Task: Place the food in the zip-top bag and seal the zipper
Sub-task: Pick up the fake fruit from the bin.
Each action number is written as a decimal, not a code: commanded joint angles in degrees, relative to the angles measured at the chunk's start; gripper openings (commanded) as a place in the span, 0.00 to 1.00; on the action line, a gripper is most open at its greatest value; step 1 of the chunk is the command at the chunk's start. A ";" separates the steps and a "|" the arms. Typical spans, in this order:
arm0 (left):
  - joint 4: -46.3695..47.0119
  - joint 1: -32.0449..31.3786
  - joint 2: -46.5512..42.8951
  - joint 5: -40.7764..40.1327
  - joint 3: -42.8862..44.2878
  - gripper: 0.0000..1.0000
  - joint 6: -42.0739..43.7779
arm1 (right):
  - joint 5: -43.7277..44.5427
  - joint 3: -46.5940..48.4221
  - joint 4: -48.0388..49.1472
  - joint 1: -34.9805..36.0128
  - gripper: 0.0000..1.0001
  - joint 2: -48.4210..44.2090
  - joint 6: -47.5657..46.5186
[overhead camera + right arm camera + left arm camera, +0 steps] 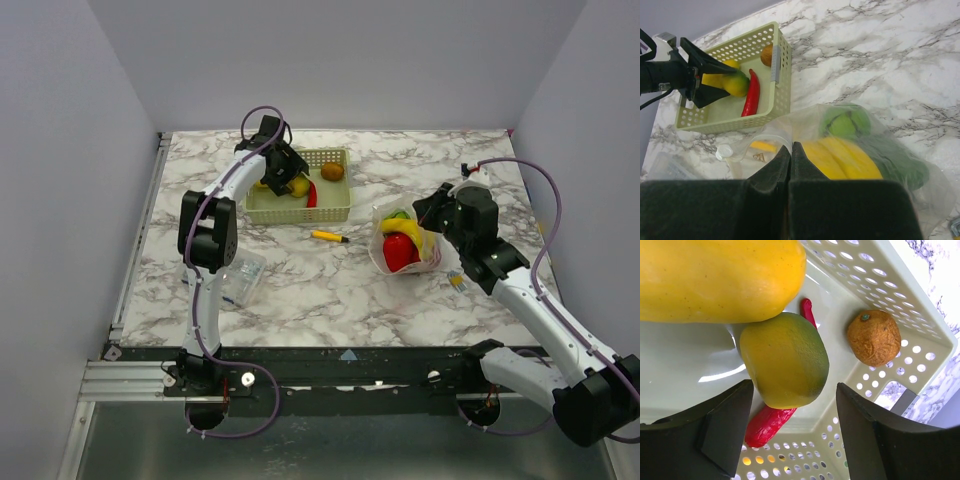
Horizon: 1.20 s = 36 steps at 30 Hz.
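Note:
In the yellow-green basket (335, 205) my left gripper (283, 170) hangs open, its jaws on either side of a yellow-green fruit (785, 360). A large yellow fruit (715, 280) lies beside that one, a red chili (771, 421) under it, and a brown round fruit (874, 337) in the corner. The zip-top bag (432, 262) lies at the right with a banana (840, 157), a green pepper (845, 122) and a red piece (398, 252) inside. My right gripper (791, 147) is shut on the bag's mouth edge, where the zipper (767, 136) curves away.
A thin yellow-and-black stick (328, 236) lies between the basket and the bag. A flat clear packet (238, 275) sits near the left arm's elbow. A small item (457, 282) lies just right of the bag. Grey walls enclose the marble table (320, 300).

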 commanded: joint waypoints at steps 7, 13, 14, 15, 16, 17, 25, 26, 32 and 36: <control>1.23 -0.08 1.73 -1.03 0.19 0.57 0.28 | 0.78 1.34 0.34 0.34 0.01 -0.47 -0.07; 2.32 -0.07 0.92 -0.02 0.07 0.33 1.84 | 0.21 1.40 0.28 0.37 0.01 -0.27 0.34; 2.58 -0.07 0.36 0.17 -0.11 0.29 2.18 | 0.17 1.39 0.33 0.30 0.01 -0.29 0.42; 2.72 -0.07 -0.13 0.24 -0.45 0.25 2.61 | 0.08 1.45 0.24 0.30 0.01 -0.23 0.55; 2.89 -0.07 -1.12 0.24 -0.78 0.22 3.13 | 0.04 1.46 0.30 0.32 0.01 -0.28 0.62; 3.16 -0.05 -2.31 0.20 -1.37 0.20 3.62 | 0.00 1.53 0.32 0.32 0.01 -0.23 0.73; 5.88 -0.50 -14.65 1.69 -8.62 0.09 7.02 | -3.48 2.58 2.55 0.37 0.01 0.63 3.53; 6.31 -0.66 -16.27 3.06 -9.46 0.07 7.76 | -4.10 2.79 2.78 0.32 0.01 0.98 4.04; 14.23 -1.88 -24.98 17.58 -17.50 0.00 10.31 | -6.46 3.23 3.95 0.31 0.01 2.34 6.68; 22.01 -4.34 -32.56 23.98 -25.71 0.00 11.24 | -7.80 2.86 4.67 0.34 0.01 2.26 8.17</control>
